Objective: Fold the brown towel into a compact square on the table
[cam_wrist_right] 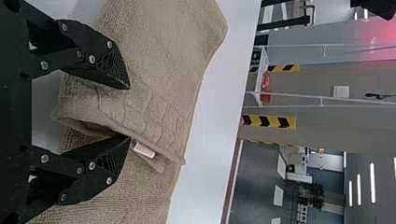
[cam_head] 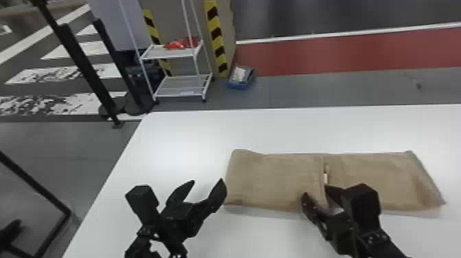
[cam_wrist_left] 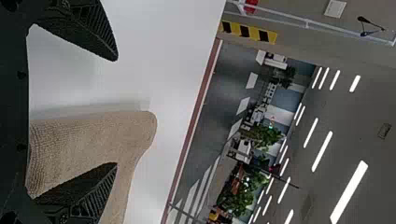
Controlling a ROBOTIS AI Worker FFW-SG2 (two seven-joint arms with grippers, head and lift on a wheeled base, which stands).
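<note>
The brown towel [cam_head: 274, 178] lies on the white table as a long flat strip, with an overlapping edge and a small white tag near its middle. My left gripper [cam_head: 207, 190] stands open just left of the towel's left end. In the left wrist view, the towel [cam_wrist_left: 93, 140] passes behind one finger of my left gripper [cam_wrist_left: 114, 112]. My right gripper [cam_head: 315, 192] is over the towel's near edge by the overlap, open. In the right wrist view, the towel's layered edge [cam_wrist_right: 140, 116] lies between and beyond the parted fingers of my right gripper [cam_wrist_right: 130, 113], beside the tag.
The table's left edge [cam_head: 113, 171] runs down beside my left arm. Past the far edge stand a white wire rack [cam_head: 181, 92], a blue bin [cam_head: 241, 78] and striped posts on the floor. Black metal stands are at the far left.
</note>
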